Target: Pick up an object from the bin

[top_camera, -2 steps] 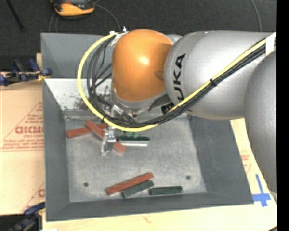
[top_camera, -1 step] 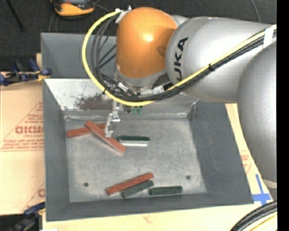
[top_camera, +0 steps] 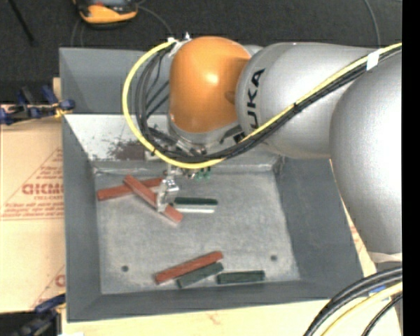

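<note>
Red-brown sticks (top_camera: 189, 267), dark green sticks (top_camera: 241, 277), grey bin (top_camera: 80, 222).

Three red sticks (top_camera: 189, 267), three green sticks (top_camera: 241, 277)

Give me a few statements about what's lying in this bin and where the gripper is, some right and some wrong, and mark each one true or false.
1. The gripper is above the crossed red sticks in the far-left part of the bin. True.
2. Every stick in the bin is red. False: a dark green stick lies just right of the gripper.
3. Near the front wall, a long red stick lies beside two dark green sticks. True.
4. The arm's wrist cover is blue. False: the wrist cover is orange.
</note>
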`<state>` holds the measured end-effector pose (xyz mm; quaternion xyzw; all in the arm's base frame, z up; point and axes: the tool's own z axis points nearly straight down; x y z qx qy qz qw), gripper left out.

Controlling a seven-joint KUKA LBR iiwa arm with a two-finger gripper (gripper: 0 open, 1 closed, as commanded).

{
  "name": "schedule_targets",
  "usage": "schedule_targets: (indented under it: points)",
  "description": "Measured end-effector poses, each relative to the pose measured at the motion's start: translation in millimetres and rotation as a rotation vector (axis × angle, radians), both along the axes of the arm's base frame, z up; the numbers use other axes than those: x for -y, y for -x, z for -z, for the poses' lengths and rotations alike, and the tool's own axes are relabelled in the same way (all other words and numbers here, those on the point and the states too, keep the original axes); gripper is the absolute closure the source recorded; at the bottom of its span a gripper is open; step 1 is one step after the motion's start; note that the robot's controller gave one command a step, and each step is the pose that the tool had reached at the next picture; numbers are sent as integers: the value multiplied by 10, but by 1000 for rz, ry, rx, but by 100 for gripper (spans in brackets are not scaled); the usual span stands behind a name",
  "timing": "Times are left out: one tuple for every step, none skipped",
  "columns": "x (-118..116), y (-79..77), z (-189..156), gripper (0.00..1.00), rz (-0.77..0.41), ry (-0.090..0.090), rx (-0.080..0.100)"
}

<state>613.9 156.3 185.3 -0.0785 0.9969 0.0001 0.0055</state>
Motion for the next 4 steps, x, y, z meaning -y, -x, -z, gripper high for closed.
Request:
schedule_targets:
  points:
    - [217, 99, 298, 0, 5, 0, -12]
    - [356, -306, 1023, 100, 85, -2, -5]
    - [357, -306, 1023, 100, 86, -2, -5]
    - [325, -311, -443, 100, 147, -2, -6]
